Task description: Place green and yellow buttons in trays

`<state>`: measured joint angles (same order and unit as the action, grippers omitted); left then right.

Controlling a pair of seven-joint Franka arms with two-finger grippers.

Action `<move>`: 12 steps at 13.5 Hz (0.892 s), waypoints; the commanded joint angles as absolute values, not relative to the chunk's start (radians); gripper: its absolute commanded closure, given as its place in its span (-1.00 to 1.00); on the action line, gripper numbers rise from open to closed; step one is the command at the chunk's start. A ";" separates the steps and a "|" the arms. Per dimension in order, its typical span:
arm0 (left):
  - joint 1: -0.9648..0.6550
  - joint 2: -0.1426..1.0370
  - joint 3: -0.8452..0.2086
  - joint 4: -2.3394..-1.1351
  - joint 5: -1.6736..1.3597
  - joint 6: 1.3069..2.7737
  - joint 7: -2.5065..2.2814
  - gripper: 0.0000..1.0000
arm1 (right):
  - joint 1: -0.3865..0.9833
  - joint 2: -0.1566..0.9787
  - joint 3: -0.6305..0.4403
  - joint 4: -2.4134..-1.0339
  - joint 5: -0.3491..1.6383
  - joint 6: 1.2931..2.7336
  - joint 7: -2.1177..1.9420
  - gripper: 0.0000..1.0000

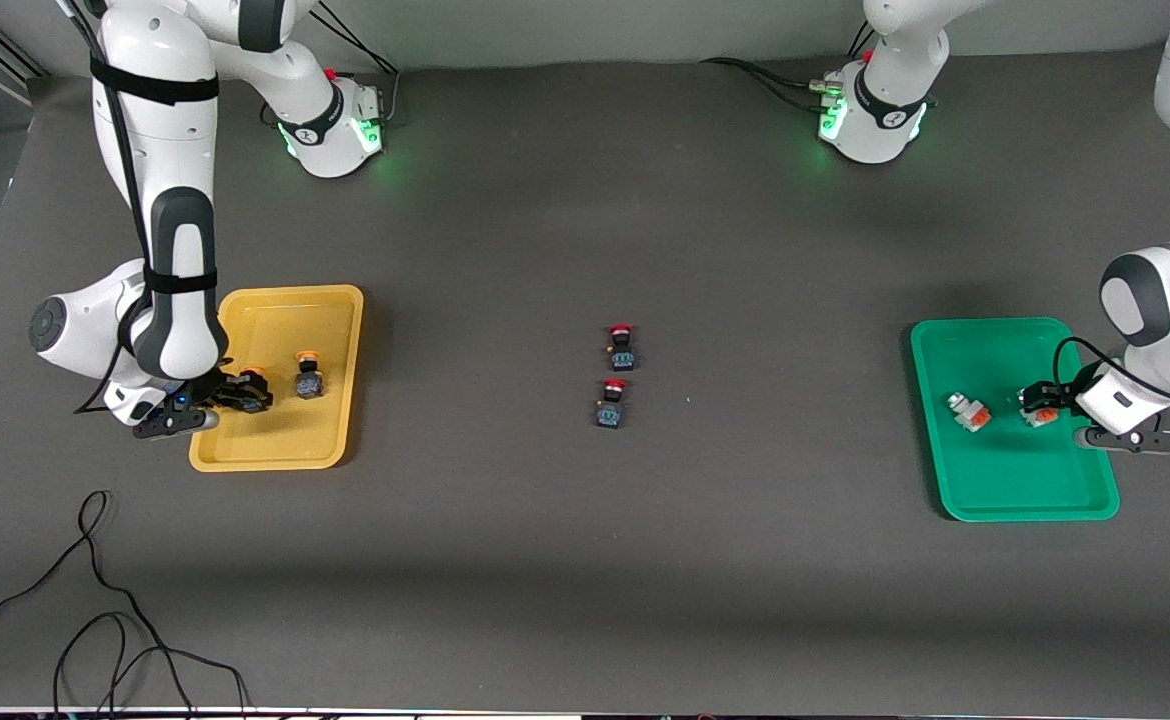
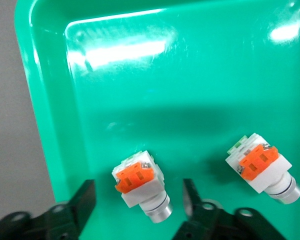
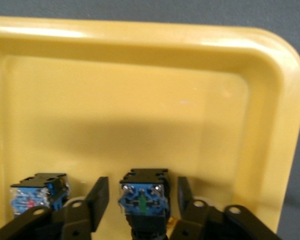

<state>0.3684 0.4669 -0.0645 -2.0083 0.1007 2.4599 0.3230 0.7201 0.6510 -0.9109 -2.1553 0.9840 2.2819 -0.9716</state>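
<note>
At the right arm's end of the dark, matte table (image 1: 585, 560) lies the yellow tray (image 1: 330, 400), a shallow glossy plastic rectangle with rounded corners. The right gripper (image 1: 230, 392) is down inside it, its black fingers (image 3: 97, 197) set narrowly on either side of a yellow-capped button (image 3: 142, 197); contact appears slight, though the view does not settle whether the pads touch the body. That button has a black housing and a clear blue terminal face. A second yellow-capped button (image 1: 309, 378) stands just beside it in the same tray, at about 3 o'clock from it in the front view.

Toward the left arm's end lies the green tray (image 1: 1005, 490), same shape, smooth and reflective. The left gripper (image 1: 1035, 402) is low in it, fingers (image 2: 85, 200) spread apart, straddling a white button (image 2: 140, 182) with an orange block and a round metallic neck. The other white button (image 1: 968, 411) lies near it in the tray, at 9 o'clock in the front view.

Two red-capped buttons (image 1: 621, 345) (image 1: 612, 402) stand at table centre, one at 12 o'clock from the other.
</note>
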 commanded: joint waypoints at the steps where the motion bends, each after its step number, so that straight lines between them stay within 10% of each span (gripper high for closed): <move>1: 0.377 0.437 -0.075 -1.991 0.110 2.456 0.342 -0.97 | 0.748 0.574 -0.974 -2.122 0.938 2.168 -0.913 -0.99; 7: 0.298 0.137 -0.092 -1.736 0.101 1.782 0.336 -0.98 | 0.874 0.508 -1.242 -1.731 0.602 1.612 -0.521 -0.98; 12: 0.224 0.011 -0.101 -1.611 0.100 1.565 0.336 -0.98 | 0.902 0.509 -1.327 -1.297 0.444 1.218 -0.330 -0.98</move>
<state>0.2541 0.0273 -0.1042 -1.6293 0.0989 1.5978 0.3373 0.9065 0.4944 -1.3243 -1.4582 0.5329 1.3256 -0.3882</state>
